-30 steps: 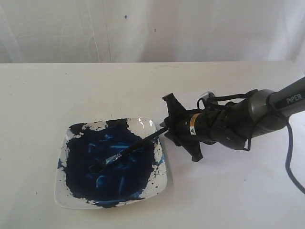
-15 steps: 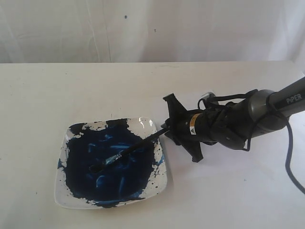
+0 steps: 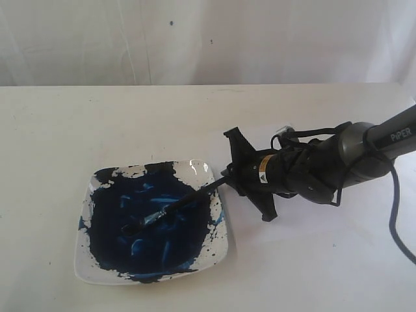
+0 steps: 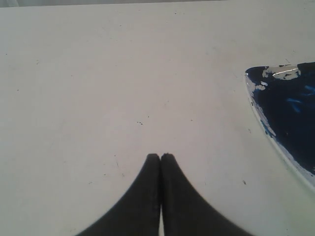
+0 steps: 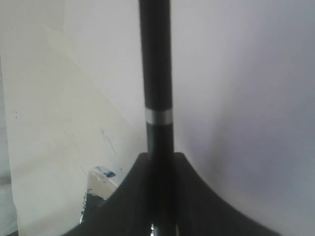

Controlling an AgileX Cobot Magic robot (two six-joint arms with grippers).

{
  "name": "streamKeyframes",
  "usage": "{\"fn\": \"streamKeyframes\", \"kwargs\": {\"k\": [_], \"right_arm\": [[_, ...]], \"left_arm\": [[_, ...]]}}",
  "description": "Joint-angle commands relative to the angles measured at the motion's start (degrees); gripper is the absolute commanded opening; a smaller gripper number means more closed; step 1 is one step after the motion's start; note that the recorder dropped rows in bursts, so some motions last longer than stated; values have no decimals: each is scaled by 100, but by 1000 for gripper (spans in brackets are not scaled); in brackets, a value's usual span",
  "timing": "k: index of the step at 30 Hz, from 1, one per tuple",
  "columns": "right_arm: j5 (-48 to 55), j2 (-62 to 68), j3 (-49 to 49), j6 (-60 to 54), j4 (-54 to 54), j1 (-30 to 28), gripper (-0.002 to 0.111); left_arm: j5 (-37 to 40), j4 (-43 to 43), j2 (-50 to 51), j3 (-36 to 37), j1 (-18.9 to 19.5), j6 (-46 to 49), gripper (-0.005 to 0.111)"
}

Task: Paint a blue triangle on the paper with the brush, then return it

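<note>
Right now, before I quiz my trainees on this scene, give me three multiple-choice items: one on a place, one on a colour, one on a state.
1. Where do the bristles of the brush lie?
A) in the dish
B) on a cloth
C) in a cup

2. What colour is the paint in the dish?
A) red
B) blue
C) green

3. How is the left gripper?
A) wide open
B) shut, empty
C) shut on the brush

Answers: 1 A, the tip rests in the paint inside the dish. 2 B, the dish is smeared dark blue. 3 B, its fingers meet with nothing between them.
</note>
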Motion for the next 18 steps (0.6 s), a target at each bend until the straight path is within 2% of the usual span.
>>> {"fn": "streamKeyframes", "kwargs": {"k": [1,7,12,16,18], "right_arm": [[40,8,-10,12,7,-35,3],[40,-57,-10,-10,7,-35,0],[-42,-618,-10,-514,7,-35,0],[-1219,-1076,-10,-1632,7,-35,0],[-2407,-1238,-33,-3102,7,-35,0]], "left_arm": [[-16,-58,-25,18,15,-5,0],[-16,-58,-25,18,15,-5,0],[-16,-58,-25,18,15,-5,0],[-16,-58,-25,18,15,-5,0],[-16,-58,-25,18,15,-5,0]]}}
